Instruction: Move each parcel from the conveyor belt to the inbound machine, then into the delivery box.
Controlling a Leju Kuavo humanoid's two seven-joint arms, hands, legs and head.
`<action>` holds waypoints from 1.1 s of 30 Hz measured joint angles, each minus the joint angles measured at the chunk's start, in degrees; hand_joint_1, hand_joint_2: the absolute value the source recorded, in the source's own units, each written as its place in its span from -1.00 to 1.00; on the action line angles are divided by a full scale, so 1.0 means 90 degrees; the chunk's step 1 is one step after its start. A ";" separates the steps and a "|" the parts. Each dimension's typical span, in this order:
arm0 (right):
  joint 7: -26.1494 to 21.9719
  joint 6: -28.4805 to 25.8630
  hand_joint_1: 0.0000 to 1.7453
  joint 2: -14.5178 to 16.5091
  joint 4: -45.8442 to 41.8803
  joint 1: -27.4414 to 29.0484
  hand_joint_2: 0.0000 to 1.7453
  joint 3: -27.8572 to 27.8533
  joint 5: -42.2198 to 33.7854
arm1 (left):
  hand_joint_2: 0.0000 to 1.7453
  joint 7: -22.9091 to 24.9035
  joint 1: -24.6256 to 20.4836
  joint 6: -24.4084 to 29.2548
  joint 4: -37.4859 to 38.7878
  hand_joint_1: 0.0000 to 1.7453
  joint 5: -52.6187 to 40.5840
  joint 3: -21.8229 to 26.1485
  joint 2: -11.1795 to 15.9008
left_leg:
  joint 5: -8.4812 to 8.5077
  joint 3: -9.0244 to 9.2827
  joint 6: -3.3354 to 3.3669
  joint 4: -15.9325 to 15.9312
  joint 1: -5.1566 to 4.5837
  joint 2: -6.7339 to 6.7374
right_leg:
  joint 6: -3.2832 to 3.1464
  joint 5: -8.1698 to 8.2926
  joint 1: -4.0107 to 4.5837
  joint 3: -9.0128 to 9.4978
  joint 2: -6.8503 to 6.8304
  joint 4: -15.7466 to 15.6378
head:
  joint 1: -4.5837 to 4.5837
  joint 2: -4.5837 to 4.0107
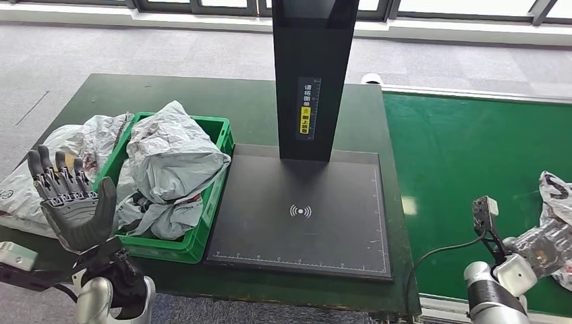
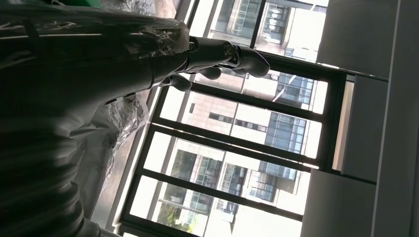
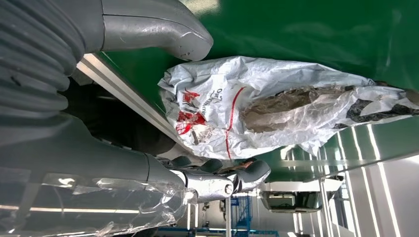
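Grey carpet covers the floor, and big windows run along the far wall. On the carpet stands a dark green table [image 1: 175, 91]. A green plastic crate [image 1: 214, 196], the delivery box, sits on the table's left part. It is stuffed with crinkled grey parcel bags [image 1: 172, 155]. More grey and white bags [image 1: 61, 145] lie on the table just left of the crate.

Beside the crate, on its right, is the inbound machine [image 1: 303, 216]. It has a flat black plate with a small wave sign in the middle. A tall black post [image 1: 313, 74] with a yellow label stands at the back of the plate.

To the right of the table runs the green conveyor belt [image 1: 465, 175]. A white plastic parcel [image 3: 257, 106] with red print lies on the belt near its right side.

The left hand [image 1: 71, 202] is held up in front of the crate, palm flat and fingers spread, holding nothing.

The right hand [image 1: 550, 246] reaches out over the belt by the parcel. In the right wrist view the thumb [image 3: 163, 27] and the dark fingers [image 3: 237, 175] sit on each side of the parcel, spread wide and not closed on it.
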 joint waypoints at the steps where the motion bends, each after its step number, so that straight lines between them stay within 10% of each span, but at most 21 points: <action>1: 0.0013 0.0001 -1.00 -0.0016 0.0040 -0.0002 1.00 0.0000 0.0010 | 1.00 0.0002 0.0009 -0.0001 0.0000 -1.00 -0.0001 0.0000 0.0002 | 0.0000 0.0000 0.0000 0.0000 0.0000 0.0000 | 0.0000 0.0000 0.0000 0.0000 0.0000 0.0000 | 0.0000 0.0000; 21: 0.0180 -0.0080 -1.00 -0.0098 0.0286 -0.0003 1.00 0.0000 0.0169 | 1.00 0.0018 0.0036 -0.0010 -0.0005 -1.00 -0.0011 0.0000 0.0009 | 0.0000 0.0000 0.0000 0.0000 0.0000 0.0000 | 0.0001 0.0000 0.0000 -0.0001 0.0000 0.0000 | 0.0000 0.0000; 33: 0.1243 -0.0175 -1.00 -0.0220 0.0286 0.0126 1.00 0.0035 0.0694 | 1.00 0.0206 0.0040 -0.0118 -0.0079 -1.00 -0.0197 0.0000 -0.0018 | 0.0000 0.0000 0.0000 0.0000 -0.0001 -0.0001 | 0.0001 -0.0001 -0.0001 0.0000 -0.0001 0.0000 | 0.0000 0.0000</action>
